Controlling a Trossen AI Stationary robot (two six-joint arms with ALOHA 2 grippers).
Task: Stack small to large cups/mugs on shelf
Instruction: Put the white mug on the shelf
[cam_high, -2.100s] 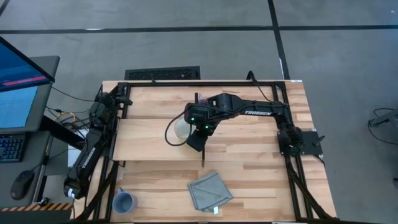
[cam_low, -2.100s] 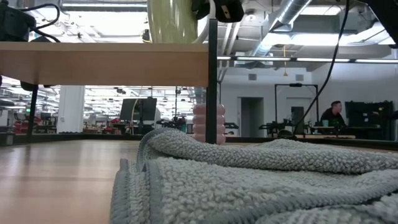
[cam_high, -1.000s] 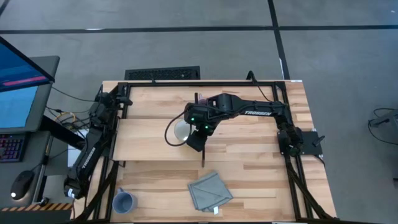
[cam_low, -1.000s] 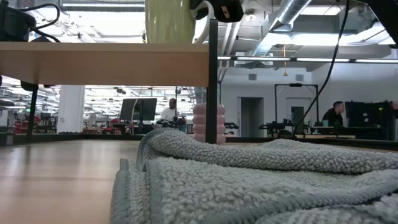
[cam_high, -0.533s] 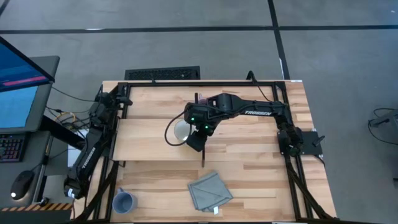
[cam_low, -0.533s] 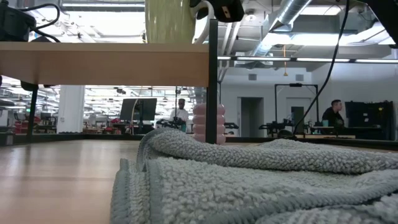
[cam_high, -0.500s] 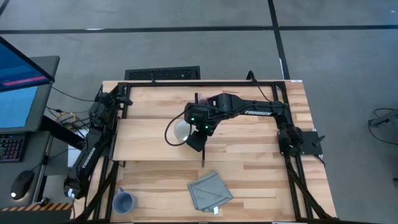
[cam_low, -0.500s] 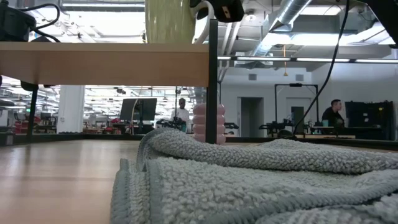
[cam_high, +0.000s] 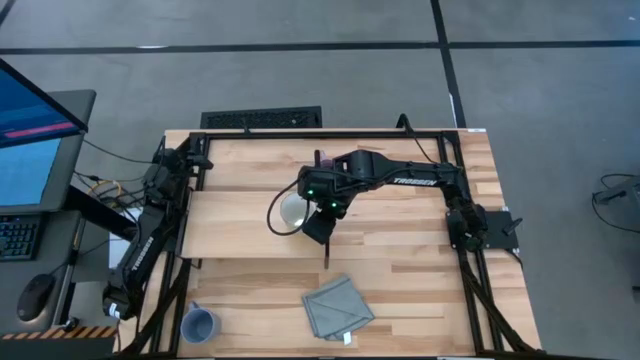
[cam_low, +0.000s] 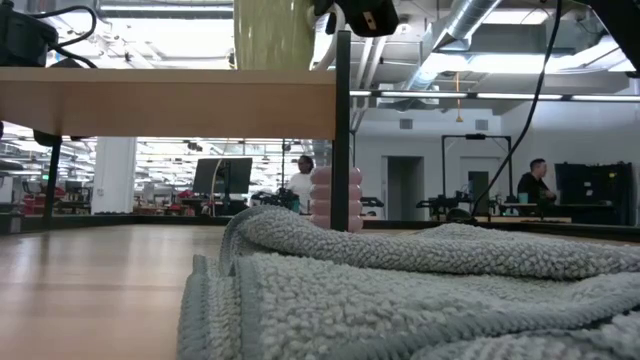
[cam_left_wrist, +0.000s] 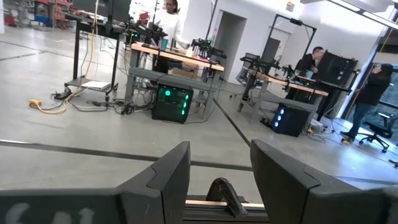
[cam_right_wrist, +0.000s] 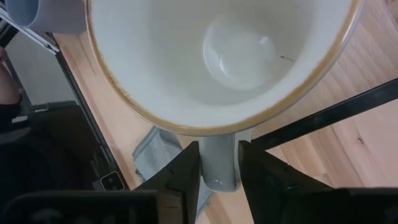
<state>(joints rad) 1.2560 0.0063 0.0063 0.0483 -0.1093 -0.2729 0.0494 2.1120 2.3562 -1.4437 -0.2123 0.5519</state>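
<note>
The white mug (cam_high: 292, 211) stands upright on the shelf (cam_high: 230, 225), a raised light wood board with a dark upright panel (cam_low: 341, 130) at its right end. My right gripper (cam_high: 316, 220) is part open around the mug's handle, just right of the mug. The purple mug (cam_high: 322, 160) stands on the tabletop behind the shelf, partly under the right arm, and also shows in the low view (cam_low: 335, 200). The blue-grey mug (cam_high: 199, 323) stands at the table's near left corner. My left gripper (cam_left_wrist: 221, 168) is open and empty, parked at the table's left side. My right gripper has the white mug's handle (cam_right_wrist: 219, 168) loosely between its two fingers (cam_right_wrist: 186, 171), one on each flat side. The fingers come from above, slanting in from the table's right. The mug stands upright, mouth up, its base on the shelf board.
A grey-blue cloth (cam_high: 338, 306) lies crumpled on the tabletop in front of the shelf and fills the low view's foreground (cam_low: 420, 290). A dark frame (cam_high: 470, 250) runs around the tabletop. People stand in the room beyond the table.
The white mug has straightened and settled upright on the shelf, a little toward the table's left. After that my right gripper has shifted slightly toward the table's right, while the mug has stayed in place.
</note>
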